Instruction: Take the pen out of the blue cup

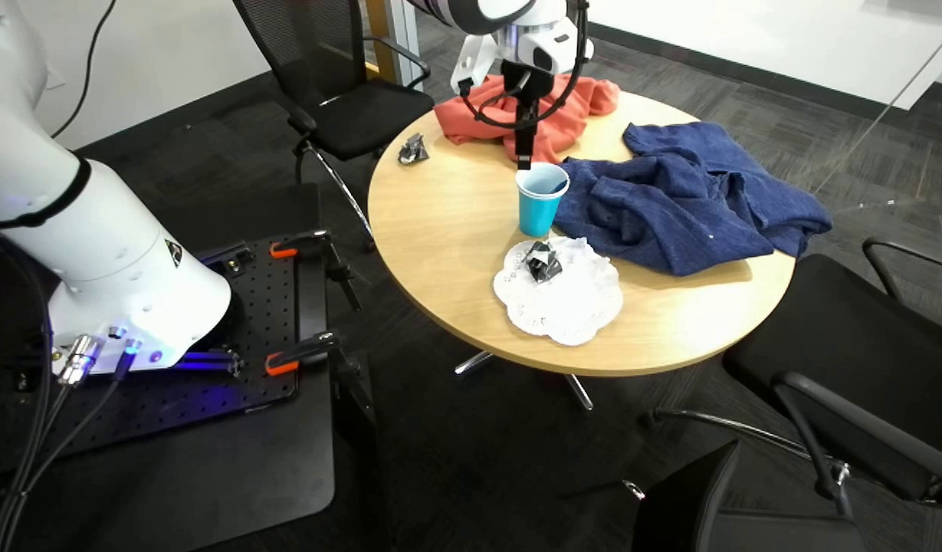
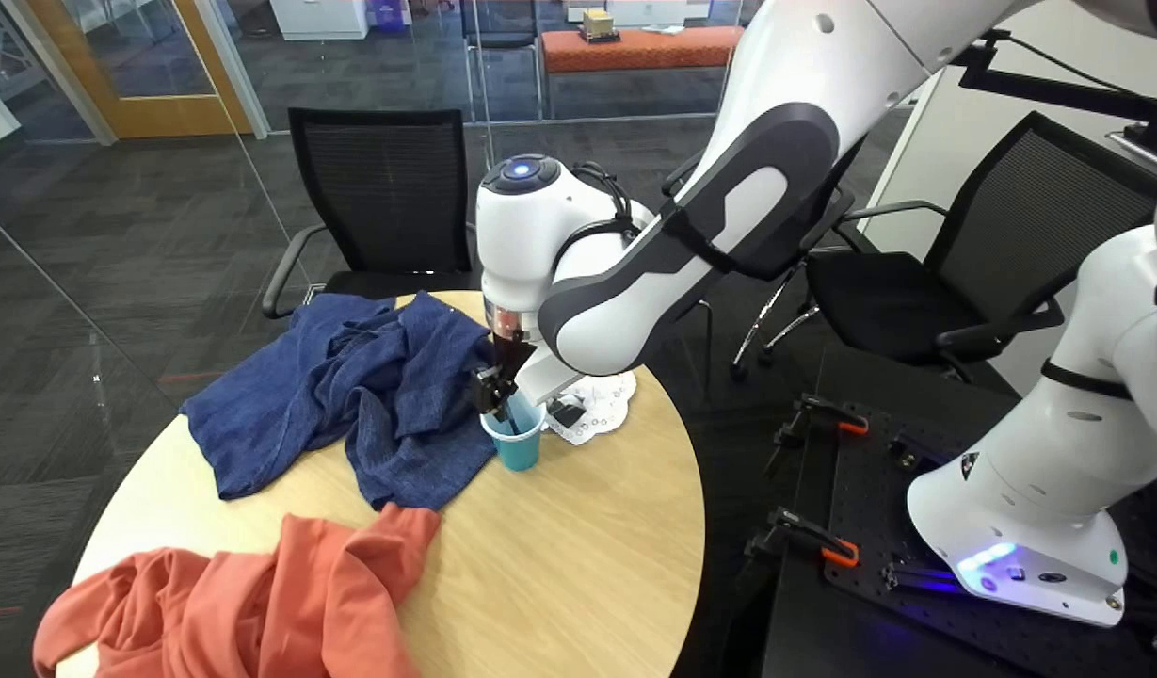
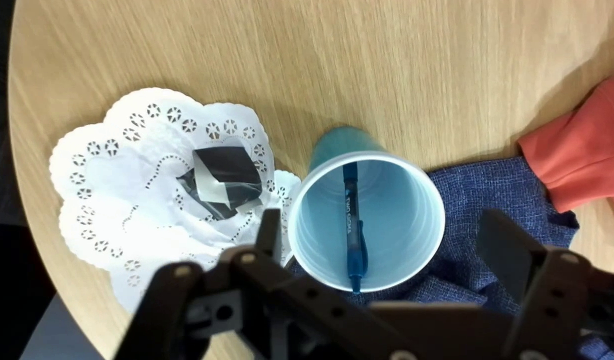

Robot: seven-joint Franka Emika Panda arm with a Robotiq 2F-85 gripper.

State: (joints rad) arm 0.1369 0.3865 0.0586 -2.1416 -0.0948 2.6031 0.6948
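The blue cup (image 3: 307, 220) stands upright on the round table in both exterior views (image 1: 537, 215) (image 2: 517, 452). The pen (image 3: 354, 215) is dark blue and leans inside the cup, its top end at the rim in the wrist view. Its top also shows at the rim in an exterior view (image 1: 561, 186). My gripper (image 3: 383, 237) is open, with one finger on each side of the cup mouth in the wrist view and nothing between them but the view of cup and pen. In both exterior views the gripper (image 1: 525, 161) (image 2: 493, 400) is at about the cup's rim. Contact cannot be told.
A dark blue cloth (image 1: 693, 199) lies right beside the cup. A red-orange cloth (image 2: 286, 593) lies farther along the table (image 1: 440, 253). A white doily (image 3: 117, 195) with a crumpled black wrapper (image 3: 227, 175) lies close to the cup. Another wrapper (image 1: 413, 149) is near the table edge.
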